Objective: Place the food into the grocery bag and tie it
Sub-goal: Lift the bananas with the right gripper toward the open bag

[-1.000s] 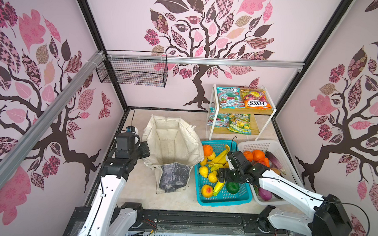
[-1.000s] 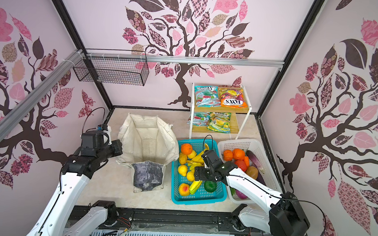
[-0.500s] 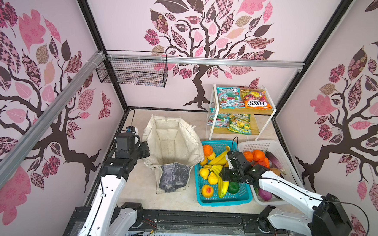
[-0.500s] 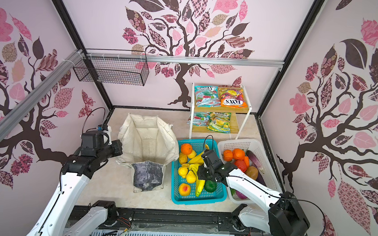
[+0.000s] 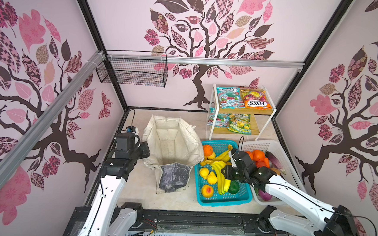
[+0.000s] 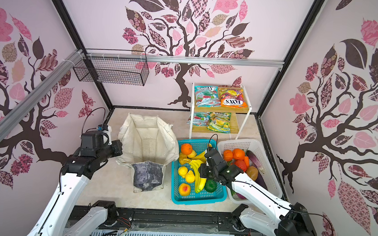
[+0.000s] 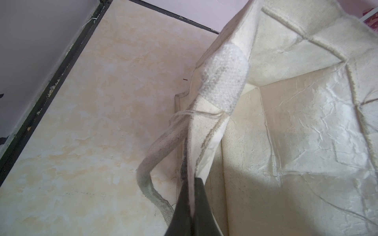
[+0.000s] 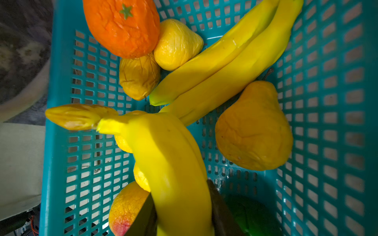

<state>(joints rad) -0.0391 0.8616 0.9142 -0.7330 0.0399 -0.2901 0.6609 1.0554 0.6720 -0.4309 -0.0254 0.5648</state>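
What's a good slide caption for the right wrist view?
Right gripper clamps the yellow banana bunch inside the teal mesh basket.

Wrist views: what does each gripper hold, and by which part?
Right gripper: fingers closed around the banana bunch, on its body, away from the stem. Left gripper: fingers pinching the grocery bag by its top rim, beside a handle.

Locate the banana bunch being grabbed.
In both top views, the banana bunch is in the teal basket, right of the grocery bag, in the right gripper.
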